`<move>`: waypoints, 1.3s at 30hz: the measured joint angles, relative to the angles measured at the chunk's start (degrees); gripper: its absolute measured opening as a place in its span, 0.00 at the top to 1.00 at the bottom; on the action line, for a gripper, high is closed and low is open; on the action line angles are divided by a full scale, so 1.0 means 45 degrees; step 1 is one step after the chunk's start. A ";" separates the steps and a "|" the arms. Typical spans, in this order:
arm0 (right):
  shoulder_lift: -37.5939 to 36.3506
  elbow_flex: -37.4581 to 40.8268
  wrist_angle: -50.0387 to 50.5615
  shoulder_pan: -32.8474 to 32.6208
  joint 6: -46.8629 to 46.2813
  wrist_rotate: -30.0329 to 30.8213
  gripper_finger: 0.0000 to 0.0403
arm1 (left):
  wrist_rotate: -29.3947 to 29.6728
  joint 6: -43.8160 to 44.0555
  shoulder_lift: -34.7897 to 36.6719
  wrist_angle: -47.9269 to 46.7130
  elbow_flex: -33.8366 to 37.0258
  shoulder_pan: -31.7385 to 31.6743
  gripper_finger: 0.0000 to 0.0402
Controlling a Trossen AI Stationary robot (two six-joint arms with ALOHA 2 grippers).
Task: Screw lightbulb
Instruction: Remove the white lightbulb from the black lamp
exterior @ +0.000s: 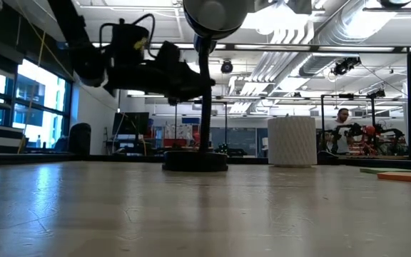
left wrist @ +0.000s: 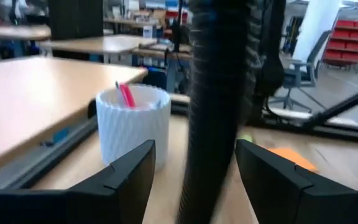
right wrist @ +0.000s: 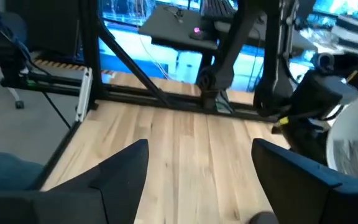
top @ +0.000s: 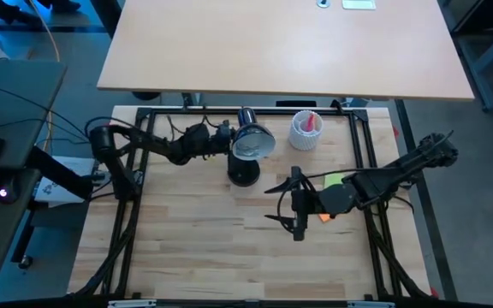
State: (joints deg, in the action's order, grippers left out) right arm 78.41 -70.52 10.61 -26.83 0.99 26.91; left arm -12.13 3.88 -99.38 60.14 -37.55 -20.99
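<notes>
A black desk lamp stands on its round base [top: 243, 175] at the table's far middle, its ribbed neck [left wrist: 219, 106] upright and its head [top: 252, 143] on top. My left gripper [left wrist: 194, 180] reaches in level from the table's left. It is open, with one finger on each side of the neck and a gap showing on both sides. In the low view it [exterior: 197, 84] hangs beside the neck [exterior: 204, 93], well above the table. My right gripper [top: 270, 204] hovers open and empty above the table's middle, pointing left. The lightbulb is hidden.
A white ribbed cup [top: 305, 130] with a red item in it stands right of the lamp, close behind the neck in the left wrist view [left wrist: 132, 127]. Orange [top: 323, 216] and green [top: 334, 180] flat pieces lie under my right arm. Bare wood stretches toward the near edge.
</notes>
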 joint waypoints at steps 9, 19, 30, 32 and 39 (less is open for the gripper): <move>0.0069 0.0029 0.0765 0.0124 -0.0591 0.0006 0.30 | -0.0543 -0.0060 -0.0545 -0.0139 -0.0280 0.0189 0.62; 0.0672 0.0019 0.0876 0.0446 -0.1119 0.1081 0.30 | 0.0223 -0.0269 -0.0216 -0.0143 -0.0087 0.0680 0.90; 0.0899 0.0024 0.1455 0.1133 0.0055 0.1543 0.30 | 0.6204 0.0186 -0.0172 -0.0511 -0.0110 0.3687 0.90; 0.0823 0.0024 0.1823 0.1119 -0.0111 0.2129 0.30 | 0.7111 0.0234 -0.0172 -0.0530 -0.0106 0.4202 0.90; 0.0630 0.0024 0.2442 0.0646 -0.1056 0.3758 0.30 | 0.8825 0.0169 -0.0187 -0.0952 -0.0095 0.5339 0.75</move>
State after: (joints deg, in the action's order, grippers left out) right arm 81.24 -70.41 21.60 -23.92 -3.76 43.82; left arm 27.59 4.64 -100.22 55.86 -37.98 3.03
